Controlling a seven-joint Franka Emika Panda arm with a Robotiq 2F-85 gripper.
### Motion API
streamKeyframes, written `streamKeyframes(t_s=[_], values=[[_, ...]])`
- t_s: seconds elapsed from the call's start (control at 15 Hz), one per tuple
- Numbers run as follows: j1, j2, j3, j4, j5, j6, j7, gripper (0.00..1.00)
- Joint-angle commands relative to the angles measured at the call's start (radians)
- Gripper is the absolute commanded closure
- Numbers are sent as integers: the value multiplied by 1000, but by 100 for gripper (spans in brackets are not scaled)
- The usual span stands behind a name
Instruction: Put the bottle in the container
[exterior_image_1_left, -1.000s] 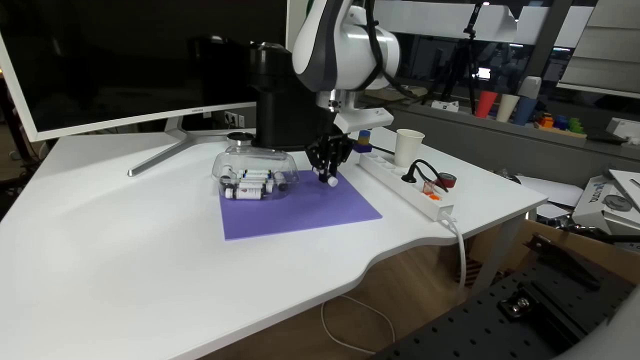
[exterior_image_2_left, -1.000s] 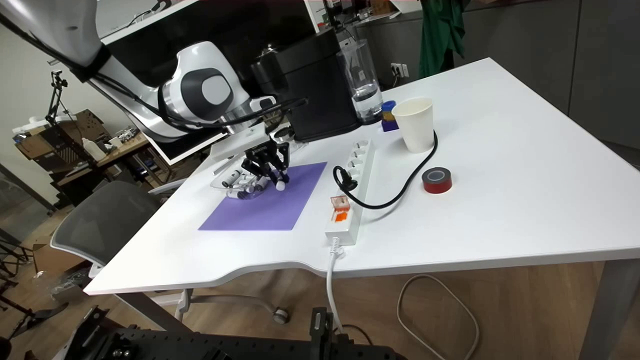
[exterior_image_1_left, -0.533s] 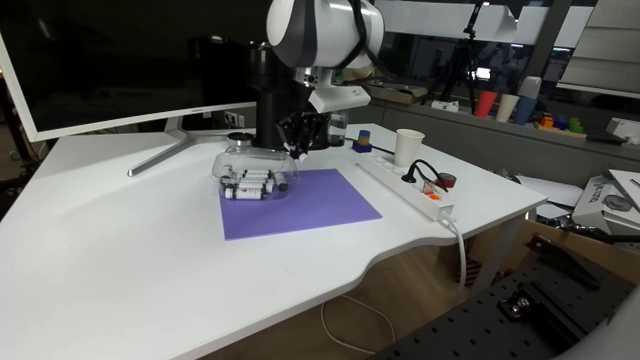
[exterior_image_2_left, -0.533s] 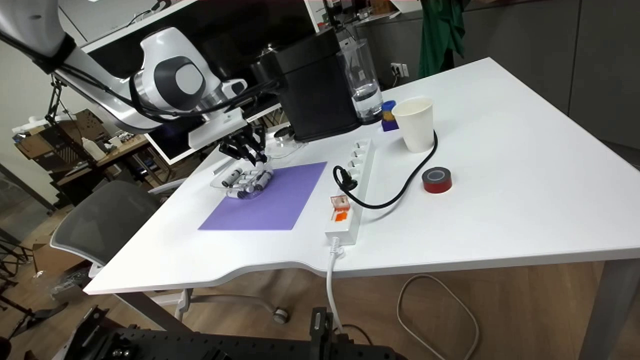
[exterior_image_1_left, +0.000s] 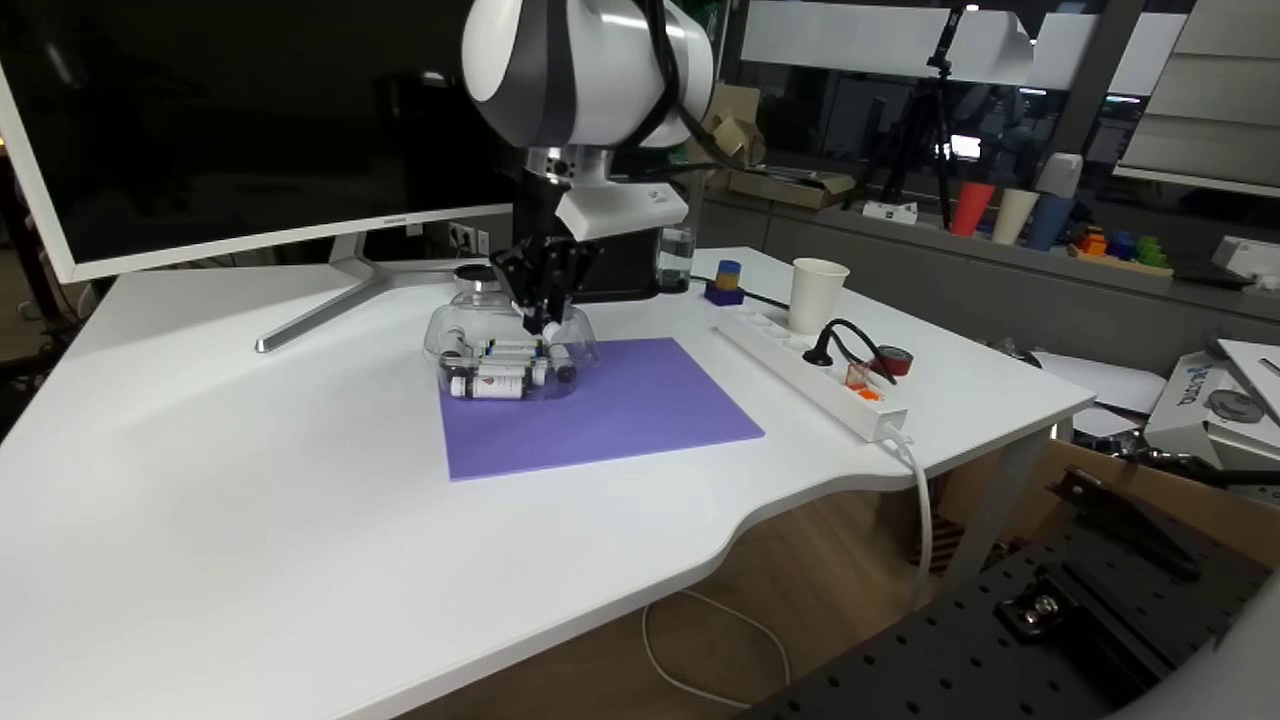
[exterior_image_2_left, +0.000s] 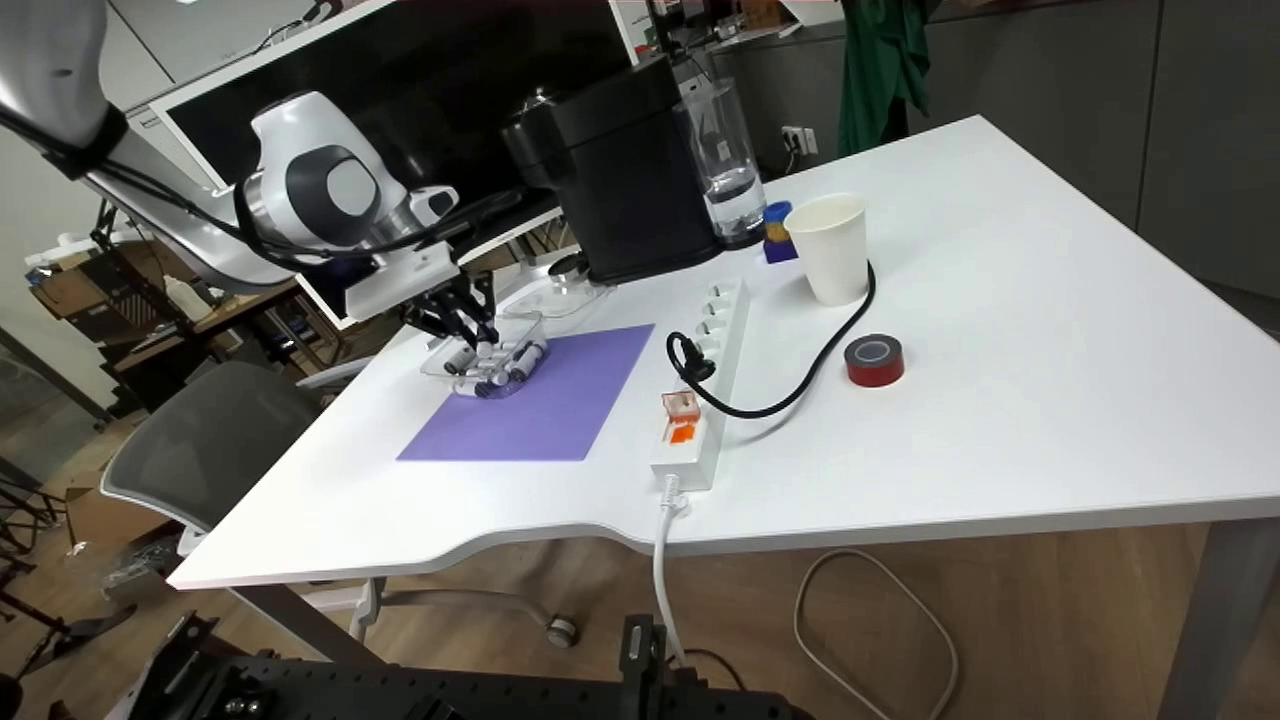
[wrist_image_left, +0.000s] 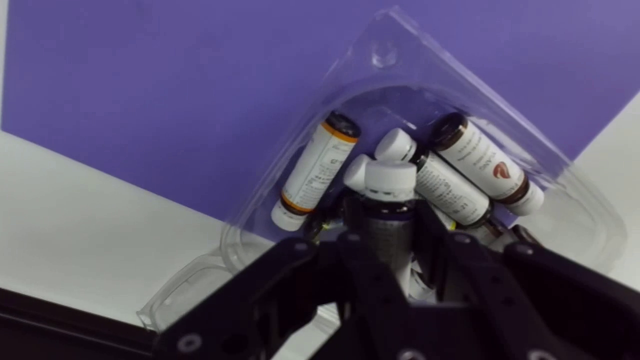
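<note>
Clearly, the container (wrist_image_left: 415, 65) is thin, see-through plastic with a rounded rim, straddling the edge of a flat purple sheet (wrist_image_left: 125, 100). Smooth, cylindrical labelled vials (wrist_image_left: 455, 192) lie inside it, mid-frame in the wrist view. At lower centre the black pincer (wrist_image_left: 391, 212) is pressed around a white-capped bottle (wrist_image_left: 391, 230), over the container; whether that touches the vials, I cannot tell.

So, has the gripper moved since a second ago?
Yes. In an exterior view, the gripper has moved toward the picture's left, away from the power strip, and is now over the tub.
</note>
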Motion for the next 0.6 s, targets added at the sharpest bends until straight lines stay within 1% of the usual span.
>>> streamKeyframes(t_s=[0.0, 0.2, 0.27, 0.33, 0.53], values=[[33, 12, -8, 11, -16, -3, 53, 93], [47, 15, -11, 11, -17, -11, 61, 93], [50, 15, -12, 11, -16, -16, 63, 48], [54, 15, -16, 11, -18, -19, 67, 47], [61, 16, -22, 11, -18, -17, 80, 28]])
